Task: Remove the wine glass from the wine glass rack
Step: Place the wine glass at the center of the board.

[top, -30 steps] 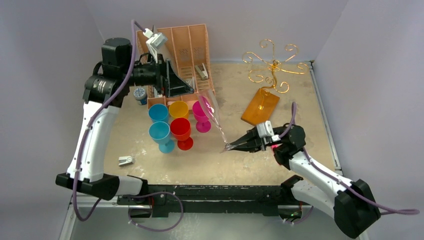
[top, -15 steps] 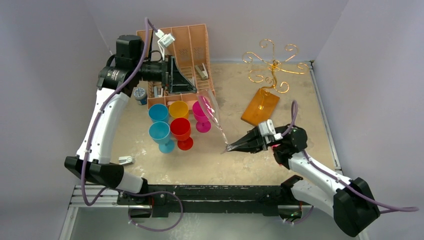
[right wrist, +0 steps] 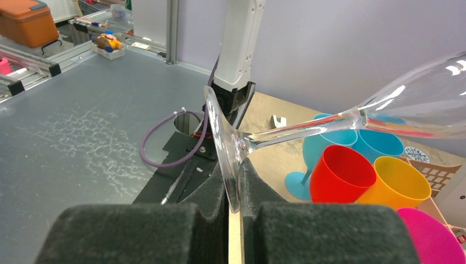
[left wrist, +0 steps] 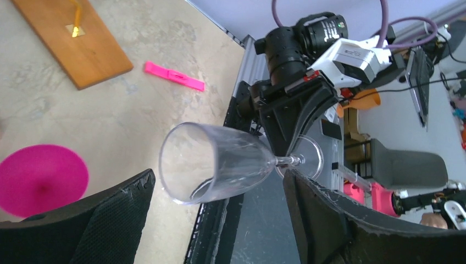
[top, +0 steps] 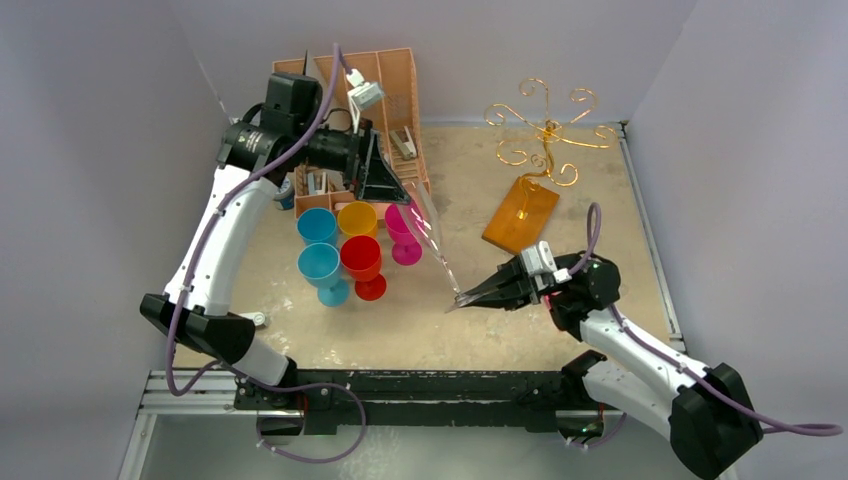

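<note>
A clear wine glass [top: 430,235] lies tilted in the air. My right gripper [top: 468,297] is shut on its foot [right wrist: 222,143], and the bowl [right wrist: 423,104] points toward the coloured cups. My left gripper [top: 388,185] is open just behind the bowl's rim. In the left wrist view the bowl [left wrist: 217,168] shows between its spread fingers [left wrist: 126,192], touching neither. The wine glass rack [top: 540,130], curly gold wire on an orange-brown wooden base [top: 521,212], stands at the back right with no glass on it. Its base also shows in the left wrist view [left wrist: 71,38].
Several coloured plastic goblets [top: 350,250] stand left of centre, under the glass bowl. A pink-tan file organiser [top: 385,90] is at the back behind my left arm. A small white clip [top: 250,320] lies front left. A pink strip [left wrist: 174,76] lies near the rack base.
My left arm has swung right, and its open gripper has come up to the glass bowl. My right gripper, with the glass, has barely moved.
</note>
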